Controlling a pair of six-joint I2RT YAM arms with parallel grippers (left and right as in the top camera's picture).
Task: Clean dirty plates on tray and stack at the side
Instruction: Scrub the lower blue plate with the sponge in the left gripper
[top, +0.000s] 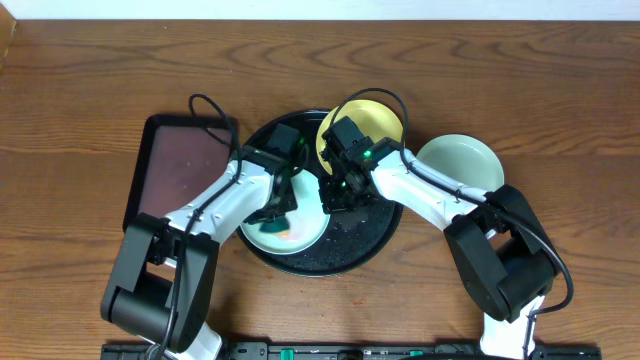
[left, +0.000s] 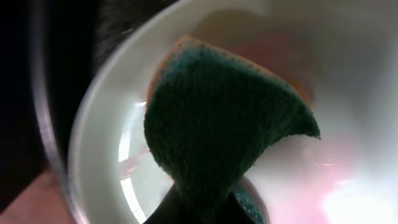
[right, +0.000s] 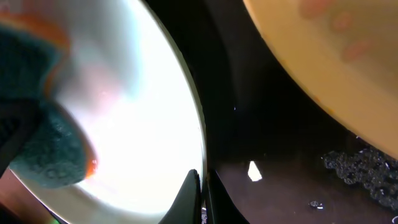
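Note:
A pale aqua plate (top: 300, 232) lies on the front left of the round black tray (top: 375, 235). My left gripper (top: 277, 212) is shut on a dark green sponge with an orange back (left: 217, 124) and presses it into that plate (left: 102, 143). Pinkish smears show on the plate's floor. My right gripper (right: 202, 180) is shut on the plate's right rim (right: 143, 106); in the overhead view it is at the tray's middle (top: 335, 200). A pale yellow plate (top: 372, 122) with reddish spots rests at the tray's back right. A second aqua plate (top: 462, 165) lies on the wood tabletop to the right.
A dark brown rectangular tray (top: 175, 165) lies left of the black tray, under my left arm. Water droplets (right: 364, 171) sit on the black tray's floor (right: 273, 137) beside the yellow plate (right: 323, 56). The sponge also shows in the right wrist view (right: 43, 149).

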